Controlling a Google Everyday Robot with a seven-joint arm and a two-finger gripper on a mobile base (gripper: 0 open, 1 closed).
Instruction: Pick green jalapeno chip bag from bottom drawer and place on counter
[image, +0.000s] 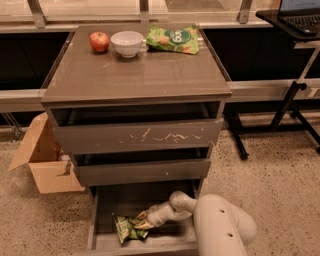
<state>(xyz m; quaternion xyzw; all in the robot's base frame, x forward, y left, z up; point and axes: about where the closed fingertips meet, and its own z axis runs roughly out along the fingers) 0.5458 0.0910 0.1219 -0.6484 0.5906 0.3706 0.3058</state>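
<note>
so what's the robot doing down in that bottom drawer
The robot's arm reaches into the open bottom drawer, with its gripper at the right edge of the crumpled green jalapeno chip bag lying on the drawer floor. The bag is not yet lifted out. The counter above holds an apple, a white bowl and a brighter green bag.
</note>
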